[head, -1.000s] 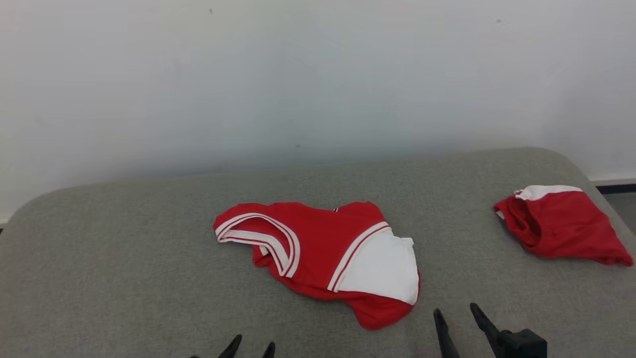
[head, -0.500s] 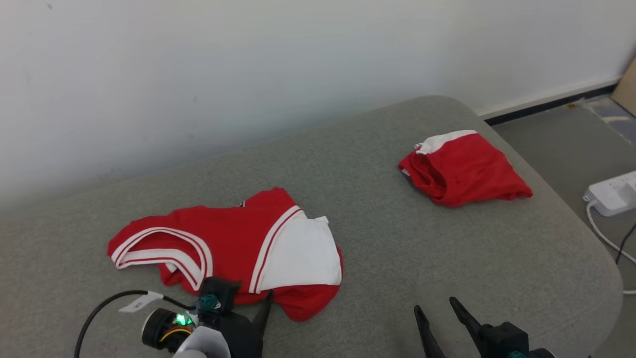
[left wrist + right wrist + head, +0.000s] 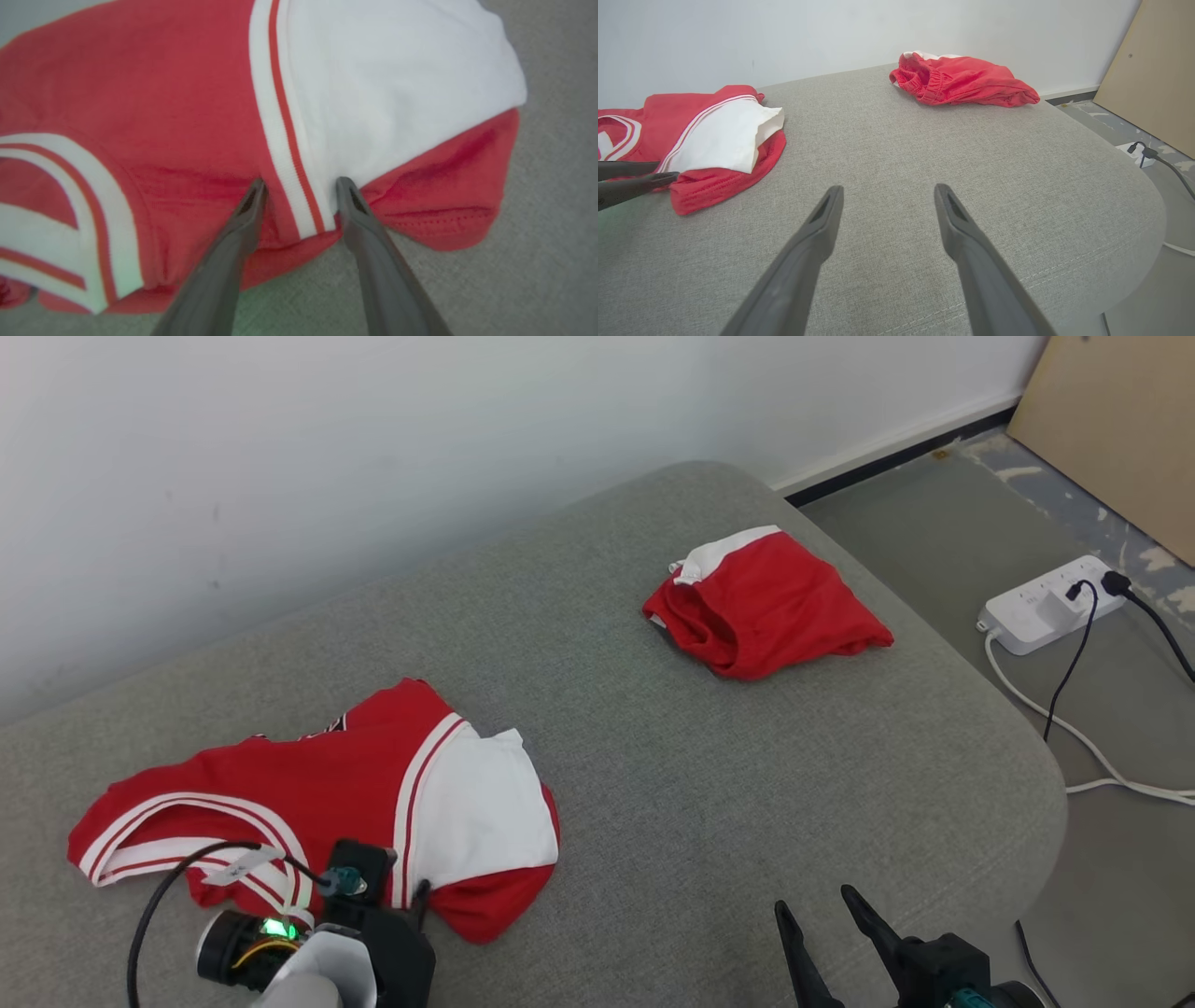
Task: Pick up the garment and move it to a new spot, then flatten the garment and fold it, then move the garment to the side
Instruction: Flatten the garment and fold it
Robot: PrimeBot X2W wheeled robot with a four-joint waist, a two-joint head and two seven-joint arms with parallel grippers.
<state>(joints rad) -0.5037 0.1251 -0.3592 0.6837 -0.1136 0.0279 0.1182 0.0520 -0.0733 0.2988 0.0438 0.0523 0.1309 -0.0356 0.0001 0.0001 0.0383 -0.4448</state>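
The garment (image 3: 373, 775) is a crumpled red jersey with white trim and a white panel. It lies on the left of the grey cushioned surface (image 3: 700, 784). My left gripper (image 3: 301, 184) stands open on the garment's (image 3: 187, 93) near edge, its two tips pressed into the cloth on either side of the white-and-red stripe. In the head view the left wrist covers most of that gripper (image 3: 411, 896). My right gripper (image 3: 814, 899) hovers open and empty over bare cushion at the lower right, well apart from the garment (image 3: 714, 126). In its own view the right gripper (image 3: 888, 188) holds nothing.
A second red and white cloth piece (image 3: 766, 607) lies bunched near the cushion's far right corner. Off the rounded right edge is the floor, with a white power strip (image 3: 1046, 602), its cables and a leaning wooden board (image 3: 1111, 420). A white wall runs behind.
The head camera has swung to the right. My left arm has come into view and set its fingers on the garment's near edge, with the jaws a little narrower. The right gripper stays open.
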